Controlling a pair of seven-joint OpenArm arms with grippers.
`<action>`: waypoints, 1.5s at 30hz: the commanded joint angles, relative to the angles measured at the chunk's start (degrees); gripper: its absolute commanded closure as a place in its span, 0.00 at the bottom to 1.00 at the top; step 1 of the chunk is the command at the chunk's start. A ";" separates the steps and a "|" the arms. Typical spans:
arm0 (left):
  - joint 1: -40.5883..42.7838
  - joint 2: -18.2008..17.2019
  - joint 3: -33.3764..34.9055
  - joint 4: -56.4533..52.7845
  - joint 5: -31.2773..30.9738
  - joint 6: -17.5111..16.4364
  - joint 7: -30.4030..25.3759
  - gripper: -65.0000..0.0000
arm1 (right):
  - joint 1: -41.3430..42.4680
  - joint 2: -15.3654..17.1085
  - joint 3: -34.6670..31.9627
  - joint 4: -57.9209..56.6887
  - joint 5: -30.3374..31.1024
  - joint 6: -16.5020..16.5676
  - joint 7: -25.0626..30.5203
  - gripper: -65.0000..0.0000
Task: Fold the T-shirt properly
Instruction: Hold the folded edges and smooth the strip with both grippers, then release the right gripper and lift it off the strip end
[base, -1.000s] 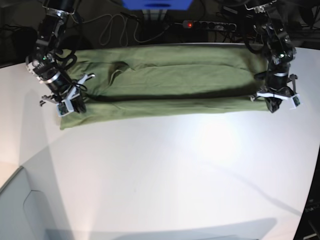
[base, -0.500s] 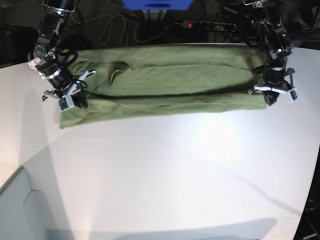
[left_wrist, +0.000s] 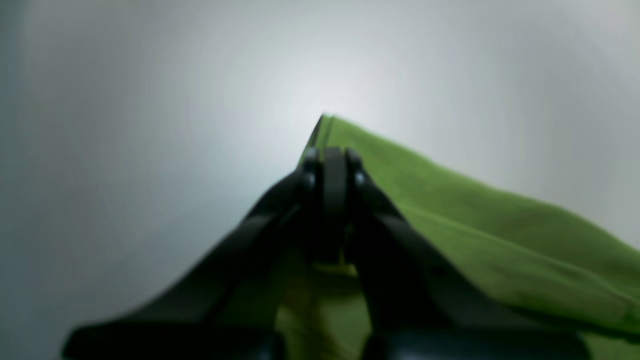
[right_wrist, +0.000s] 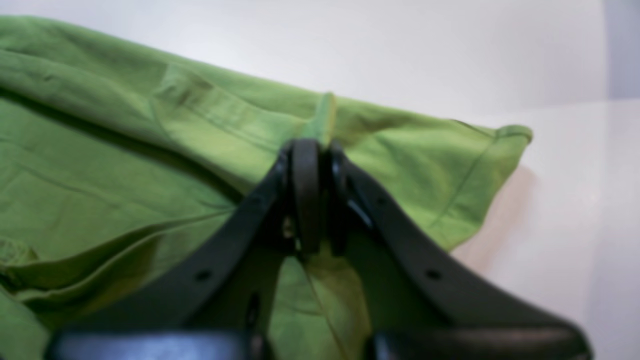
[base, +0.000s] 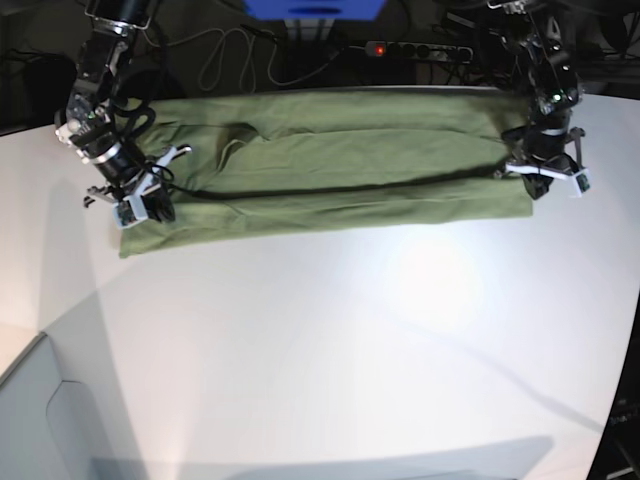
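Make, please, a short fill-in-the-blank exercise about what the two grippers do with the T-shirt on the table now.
1. The colour of the T-shirt is olive-____.
2. The left gripper is ____ on the cloth at one end.
3. The right gripper pinches the T-shirt at the ____ end from the left gripper.
4. The T-shirt lies on a ____ table.

Missing words: green; shut; opposite; white

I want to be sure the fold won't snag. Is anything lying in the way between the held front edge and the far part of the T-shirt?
Nothing visible. Both the left gripper and right gripper pinch the T-shirt; only bare cloth lies between.
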 joint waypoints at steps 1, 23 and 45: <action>-0.27 -0.76 -0.29 0.70 -0.14 -0.01 -1.39 1.00 | 0.43 1.26 0.17 1.05 1.08 0.87 1.27 0.99; -0.53 -0.67 0.06 0.53 -0.23 -0.01 -1.39 1.00 | -0.01 2.76 -0.27 10.19 0.99 0.87 -6.81 0.52; -0.53 0.12 0.06 0.44 -0.23 -0.01 -1.39 1.00 | 8.79 2.67 -3.61 -3.00 0.82 0.87 -17.45 0.53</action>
